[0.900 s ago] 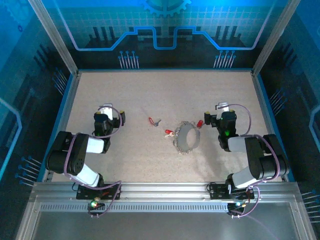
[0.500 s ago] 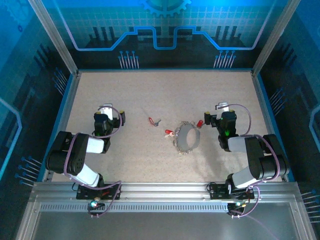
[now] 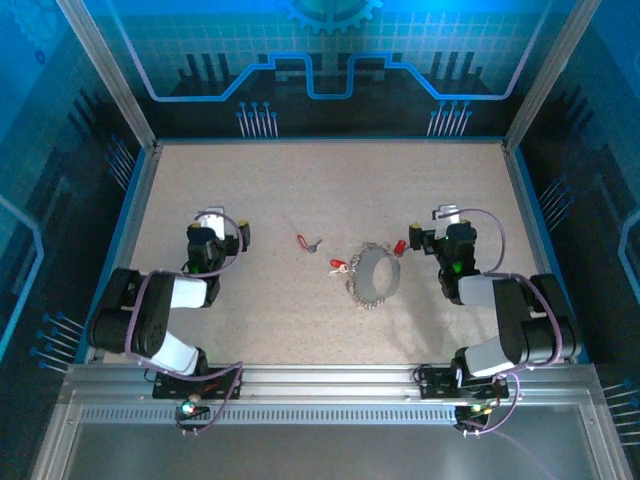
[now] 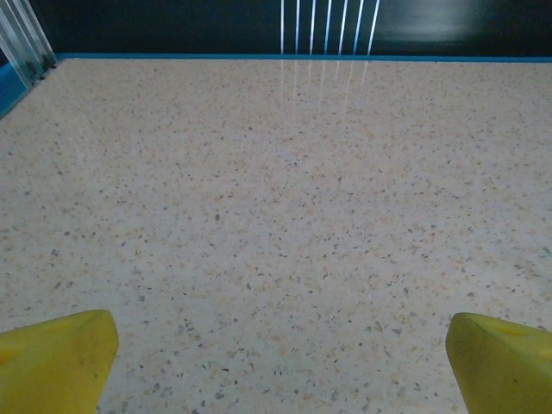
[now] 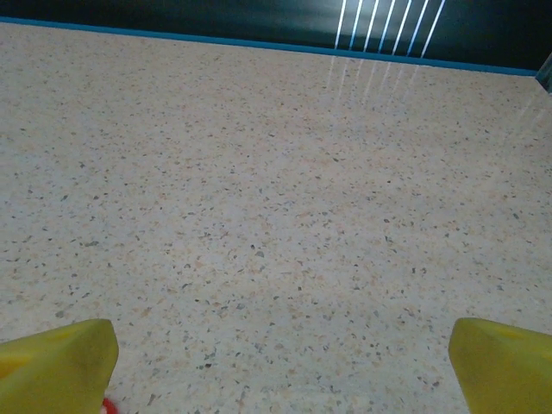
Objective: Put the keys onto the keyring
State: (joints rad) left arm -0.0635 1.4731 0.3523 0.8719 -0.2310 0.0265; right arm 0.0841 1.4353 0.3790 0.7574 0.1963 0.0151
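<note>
The keyring [image 3: 373, 275] lies flat on the bench just left of my right claw [image 3: 441, 230]. It is a floppy grey-blue loop, slightly oval, with a silvery beaded edge. The first key [image 3: 400, 246], red-headed, lies between the loop's far rim and that claw. My right wrist view catches a sliver of its red head [image 5: 106, 407] beside my left finger. The second key [image 3: 340, 266], also red, lies against the loop's left rim, outside it. The third key [image 3: 310, 242], red with a grey blade, lies apart, roughly midway toward my left claw [image 3: 215, 228].
</note>
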